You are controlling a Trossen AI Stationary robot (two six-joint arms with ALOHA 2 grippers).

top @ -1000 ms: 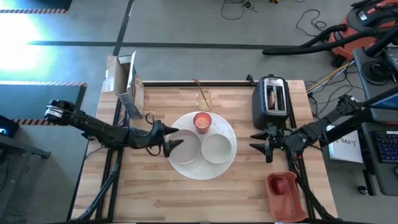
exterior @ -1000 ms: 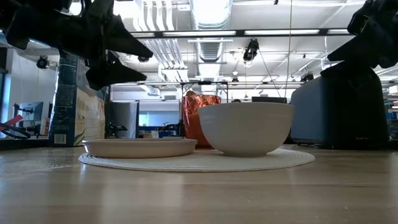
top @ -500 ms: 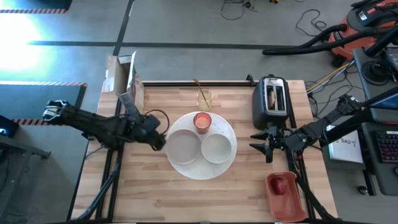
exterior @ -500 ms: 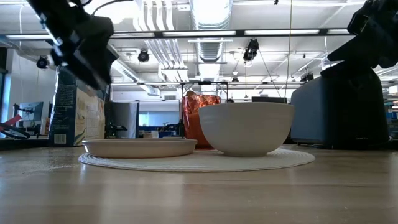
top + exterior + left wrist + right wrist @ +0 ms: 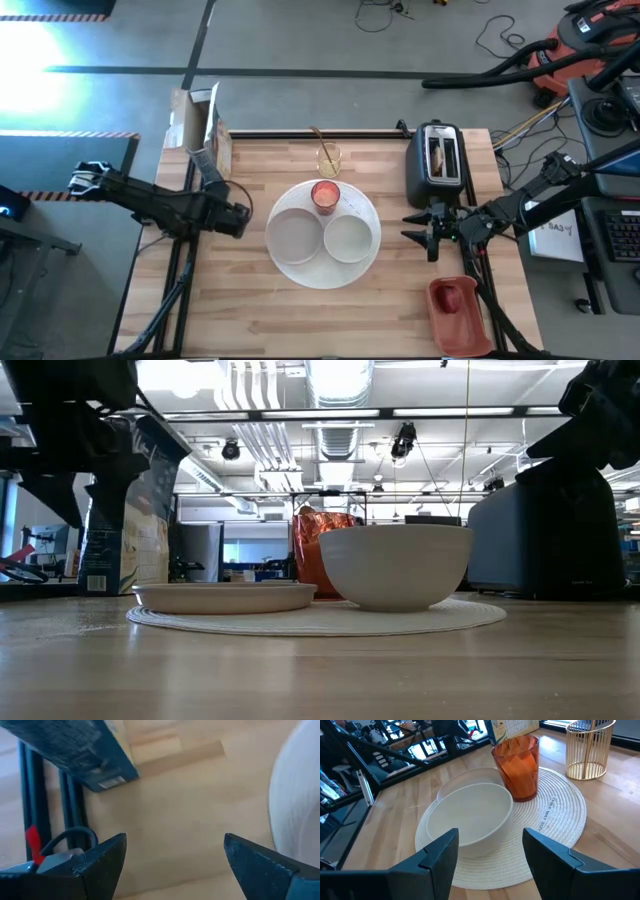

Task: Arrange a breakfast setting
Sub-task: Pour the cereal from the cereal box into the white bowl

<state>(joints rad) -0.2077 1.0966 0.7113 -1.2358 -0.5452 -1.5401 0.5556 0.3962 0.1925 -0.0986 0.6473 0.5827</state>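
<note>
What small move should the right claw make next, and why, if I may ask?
Probably rise to the toaster: the right claw hangs open and empty in front of it, toast sits in its slot, not on the plate; the left claw is still moving at left.

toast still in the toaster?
Yes, in the high view a brown toast slice sits in a slot of the black toaster at the table's far right.

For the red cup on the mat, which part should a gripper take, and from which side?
Take the red cup by its upper wall, jaws closing across it, coming from above. It stands upright and tapers toward its base, and the bowl sits close beside it, so a level approach from that side looks blocked.
</note>
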